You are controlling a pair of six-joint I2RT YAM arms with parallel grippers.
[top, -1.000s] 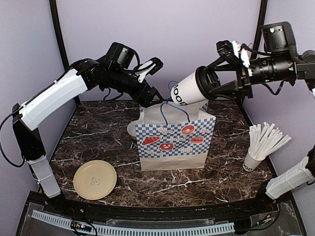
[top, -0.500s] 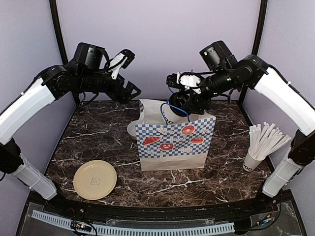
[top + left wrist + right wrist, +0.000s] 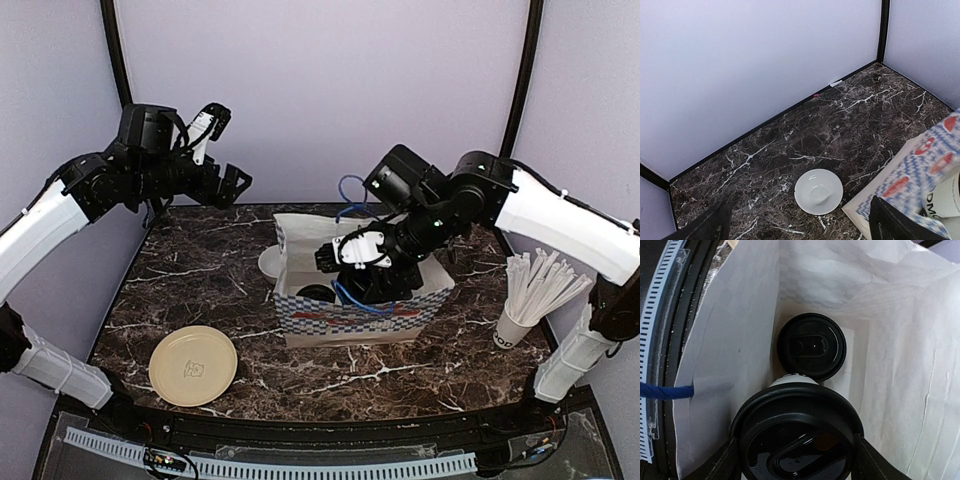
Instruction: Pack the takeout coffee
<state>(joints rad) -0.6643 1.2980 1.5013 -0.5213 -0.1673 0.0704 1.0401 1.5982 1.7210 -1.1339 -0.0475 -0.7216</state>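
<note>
Inside the bag [image 3: 355, 318], my right gripper [image 3: 795, 462] grips 1 lidded cup [image 3: 796, 435], just beside the packed cup [image 3: 811, 346]. Left of the bag, my left gripper [image 3: 800, 227] gapes wide, empty

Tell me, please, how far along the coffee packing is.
Done: one lidded cup stands inside the bag. In hand: the right end effector grips a second cup, lowered into the bag next to it. Left: let go of that cup and draw the arm out. The left end effector hangs open and empty, away from the bag.
</note>
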